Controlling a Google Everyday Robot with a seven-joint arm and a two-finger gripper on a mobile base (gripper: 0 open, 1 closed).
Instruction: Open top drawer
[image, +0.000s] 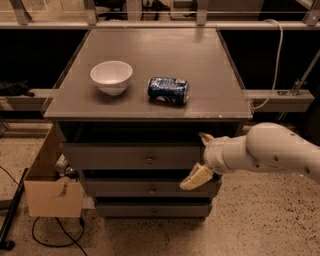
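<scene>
1. So far nothing of the task is showing as done — the top drawer (115, 156) is sitting shut. Its front is lying level with the cabinet (150, 45) frame, directly under the tabletop and above the two shallower drawers.
2. Its small round knob (149, 159) is sitting at the middle of the front, with nothing touching it.
3. The gripper (193, 160) is hovering in front of the right part of that drawer front, to the right of the knob and apart from it. The white arm (270, 150) is reaching in from the right.
4. Its two fingers are standing wide apart, one pointing up near the drawer's upper edge and the other down toward the middle drawer (125, 187). They are holding nothing.
5. As I am judging it, you are needing to bring the gripper left onto the knob, close on it and pull straight out — the whole opening is yet to come.
6. On top, a white bowl (111, 76) and a blue can (168, 90) lying on its side are resting back from the front edge. A jerky pull is risking a rolling can.
</scene>
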